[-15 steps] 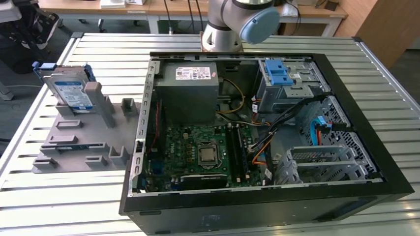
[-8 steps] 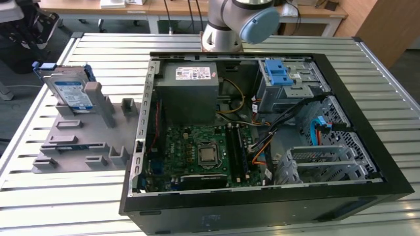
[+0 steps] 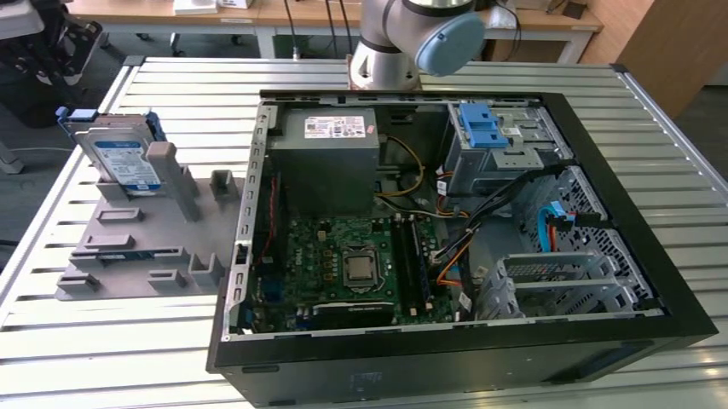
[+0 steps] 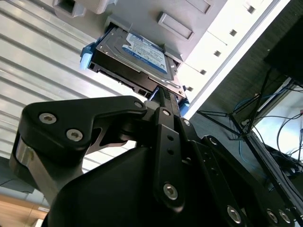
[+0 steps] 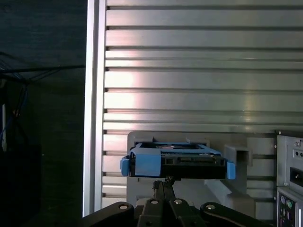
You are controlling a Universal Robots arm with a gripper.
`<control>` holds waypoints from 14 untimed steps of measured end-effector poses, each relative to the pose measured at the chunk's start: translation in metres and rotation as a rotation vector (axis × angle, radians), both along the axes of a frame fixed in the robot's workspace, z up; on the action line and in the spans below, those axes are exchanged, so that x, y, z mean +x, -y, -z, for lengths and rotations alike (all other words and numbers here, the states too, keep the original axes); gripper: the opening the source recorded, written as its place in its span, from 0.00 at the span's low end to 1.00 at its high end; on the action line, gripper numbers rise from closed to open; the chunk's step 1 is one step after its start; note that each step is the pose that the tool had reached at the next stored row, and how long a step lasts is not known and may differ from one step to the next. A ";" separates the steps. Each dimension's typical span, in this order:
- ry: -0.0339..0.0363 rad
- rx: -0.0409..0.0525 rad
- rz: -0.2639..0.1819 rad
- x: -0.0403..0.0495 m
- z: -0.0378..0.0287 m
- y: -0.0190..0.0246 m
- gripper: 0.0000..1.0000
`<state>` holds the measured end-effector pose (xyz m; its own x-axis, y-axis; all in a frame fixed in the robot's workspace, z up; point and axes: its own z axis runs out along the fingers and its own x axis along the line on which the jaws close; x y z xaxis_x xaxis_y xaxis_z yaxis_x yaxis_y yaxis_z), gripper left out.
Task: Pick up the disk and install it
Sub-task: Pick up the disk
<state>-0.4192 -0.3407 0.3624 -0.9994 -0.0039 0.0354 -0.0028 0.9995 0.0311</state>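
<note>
The disk (image 3: 123, 158), a silver drive with a white-and-blue label and blue rails, stands on edge in a slot of the grey holder (image 3: 136, 247) at the exterior view's left. In both wrist views my gripper (image 4: 163, 93) (image 5: 165, 180) points at the disk (image 4: 135, 59) (image 5: 177, 161) from close by. Its two black fingers (image 4: 166, 123) lie pressed together, with the tips still above the disk and nothing between them. The disk still rests in the holder.
The open computer case (image 3: 455, 341) fills the table's middle and right, with a power-supply box (image 3: 330, 158), motherboard (image 3: 353, 264), blue-latched drive cage (image 3: 495, 141) and loose cables (image 3: 455, 247). The arm's base (image 3: 404, 43) stands behind the case. The slatted table (image 3: 114, 349) ends just past the holder.
</note>
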 end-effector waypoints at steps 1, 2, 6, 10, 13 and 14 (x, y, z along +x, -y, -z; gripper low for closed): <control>-0.0001 0.0000 -0.003 0.0000 0.0000 0.0000 0.11; -0.0001 -0.0001 -0.006 -0.0001 0.0000 0.0000 0.11; -0.0001 0.0000 -0.019 -0.0002 -0.0001 0.0000 0.11; 0.0000 0.0000 -0.034 -0.0002 0.0000 0.0000 0.11; 0.0000 0.0000 -0.045 -0.0002 0.0000 0.0000 0.11; 0.0001 0.0000 -0.049 -0.0002 0.0000 0.0000 0.11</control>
